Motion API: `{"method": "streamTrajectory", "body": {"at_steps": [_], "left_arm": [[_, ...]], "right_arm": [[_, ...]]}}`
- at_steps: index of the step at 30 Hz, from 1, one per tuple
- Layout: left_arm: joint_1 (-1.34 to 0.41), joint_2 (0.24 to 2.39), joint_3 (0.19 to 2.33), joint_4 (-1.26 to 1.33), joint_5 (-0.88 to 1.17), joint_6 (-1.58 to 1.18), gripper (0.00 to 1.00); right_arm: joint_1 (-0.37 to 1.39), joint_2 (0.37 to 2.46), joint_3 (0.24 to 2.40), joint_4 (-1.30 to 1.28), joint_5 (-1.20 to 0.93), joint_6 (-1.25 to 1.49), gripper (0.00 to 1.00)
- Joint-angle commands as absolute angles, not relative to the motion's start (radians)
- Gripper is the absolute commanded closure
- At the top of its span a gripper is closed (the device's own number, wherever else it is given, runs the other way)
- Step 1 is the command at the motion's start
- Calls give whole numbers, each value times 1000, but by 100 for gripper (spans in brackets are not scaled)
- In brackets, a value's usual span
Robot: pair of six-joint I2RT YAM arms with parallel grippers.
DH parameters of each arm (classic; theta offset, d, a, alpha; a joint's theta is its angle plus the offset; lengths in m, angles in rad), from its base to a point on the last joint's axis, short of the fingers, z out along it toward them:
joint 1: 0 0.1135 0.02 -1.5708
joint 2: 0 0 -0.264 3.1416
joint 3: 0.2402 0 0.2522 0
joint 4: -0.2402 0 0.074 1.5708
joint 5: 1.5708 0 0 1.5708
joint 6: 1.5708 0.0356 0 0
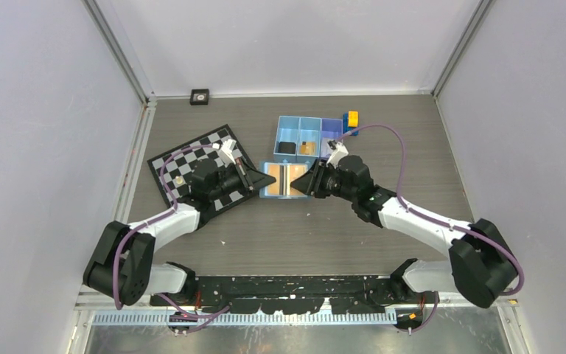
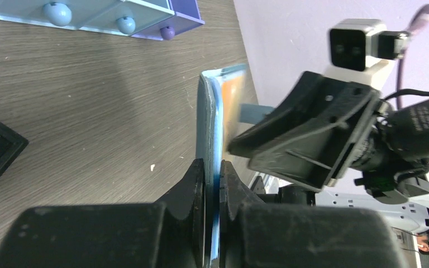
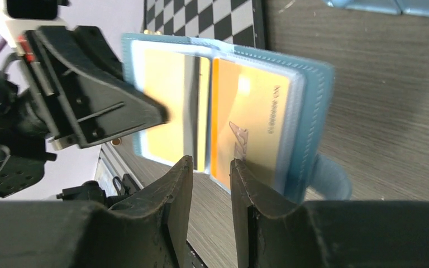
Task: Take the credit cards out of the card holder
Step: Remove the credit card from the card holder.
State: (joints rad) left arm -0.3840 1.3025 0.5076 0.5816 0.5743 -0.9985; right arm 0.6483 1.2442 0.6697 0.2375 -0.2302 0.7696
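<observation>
the card holder (image 1: pixel 284 179) is held open at mid-table, just near of the blue tray (image 1: pixel 292 121), with credit cards (image 3: pixel 251 123) in its pockets. the left gripper (image 2: pixel 212 167) is clamped on its left edge. the right gripper (image 3: pixel 206 164) has its jaws slightly apart, in front of the cards inside the holder

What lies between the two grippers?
The open card holder, cards showing inside it, spans the gap between the left gripper and the right gripper, seen in the top view.

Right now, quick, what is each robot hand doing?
Left gripper: shut on the card holder.
Right gripper: open, jaws in front of the cards inside the holder.
</observation>
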Motion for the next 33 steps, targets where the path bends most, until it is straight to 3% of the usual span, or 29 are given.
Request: {"method": "streamTrajectory", "body": {"at_steps": [1,8,33], "left_arm": [[-380,1306,504,708,623,-1031,100],[-382,1340,504,787,661,-1077,100],[-396,1377,496,915,703,-1146,100]], "right_arm": [[634,1302,698,333,-271,829,65],[532,1349,638,489,-388,952,68],[509,1368,606,645,-471,1029,73]]}}
